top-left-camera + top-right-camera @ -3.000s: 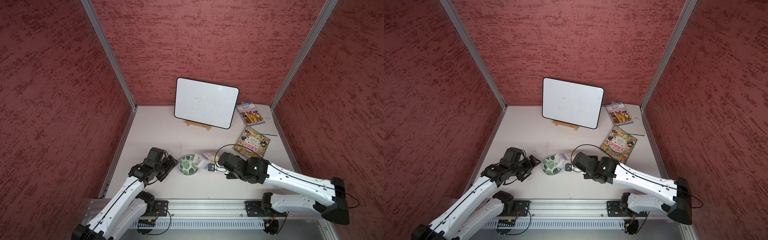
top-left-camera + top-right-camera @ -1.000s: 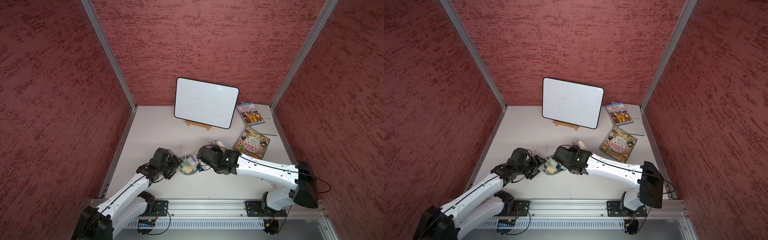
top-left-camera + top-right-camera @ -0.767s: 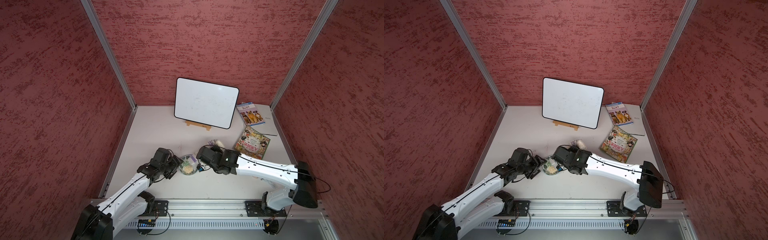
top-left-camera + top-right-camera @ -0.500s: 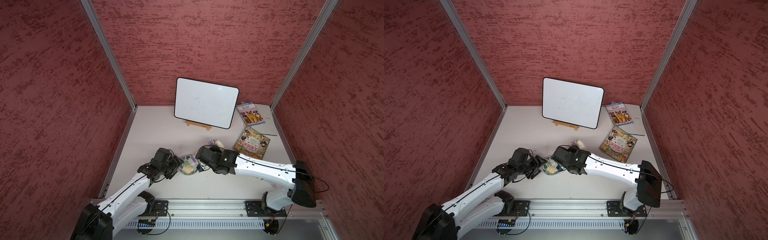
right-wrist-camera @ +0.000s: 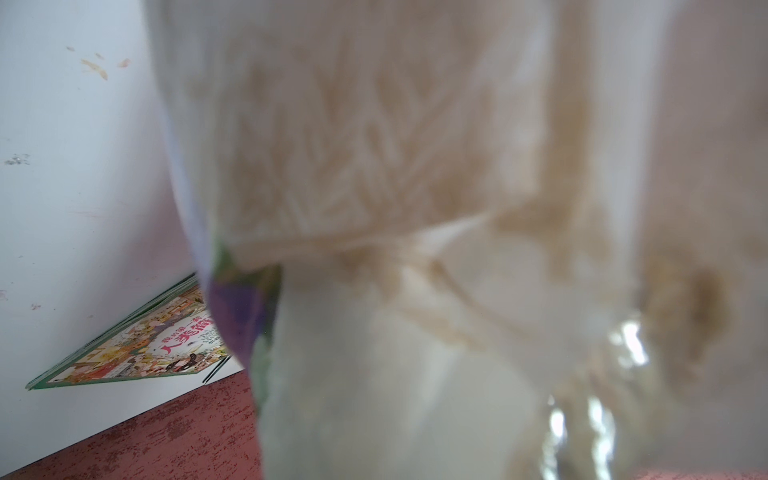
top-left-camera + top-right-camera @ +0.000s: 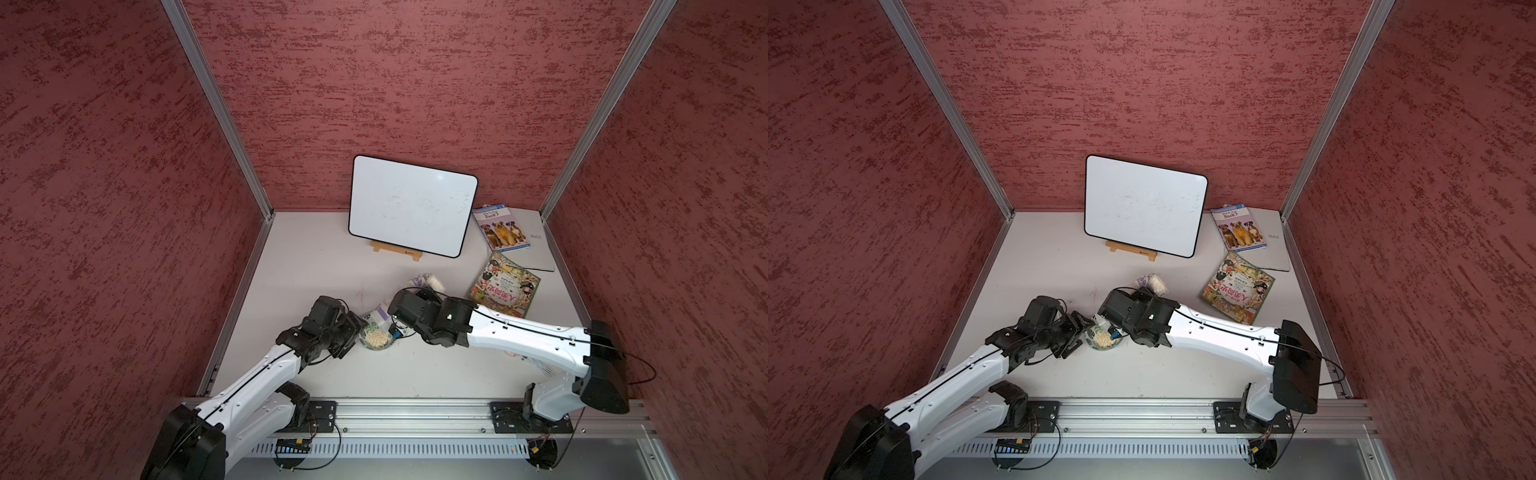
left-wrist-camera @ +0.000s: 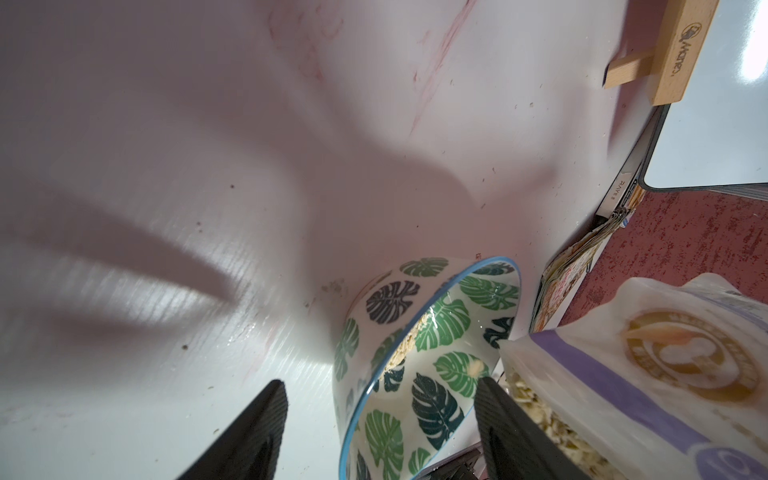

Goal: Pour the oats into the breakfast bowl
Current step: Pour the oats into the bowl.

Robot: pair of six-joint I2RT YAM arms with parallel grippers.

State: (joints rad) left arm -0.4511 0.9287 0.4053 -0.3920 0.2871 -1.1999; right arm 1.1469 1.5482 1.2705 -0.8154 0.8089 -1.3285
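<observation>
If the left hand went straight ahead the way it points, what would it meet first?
Most likely the breakfast bowl, sitting between the left hand's open fingers; the oats bag is beside it. Depth is unclear.

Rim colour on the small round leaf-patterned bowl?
Light blue, around the white, green-leaf-patterned bowl; clearest in the left wrist view.

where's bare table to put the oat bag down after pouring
Widest bare patch: the table between the left wall and the whiteboard. Also the strip between the bowl and the front rail. Crowded: around the bowl, where the left arm, right arm and bag meet, and the books back right.
</observation>
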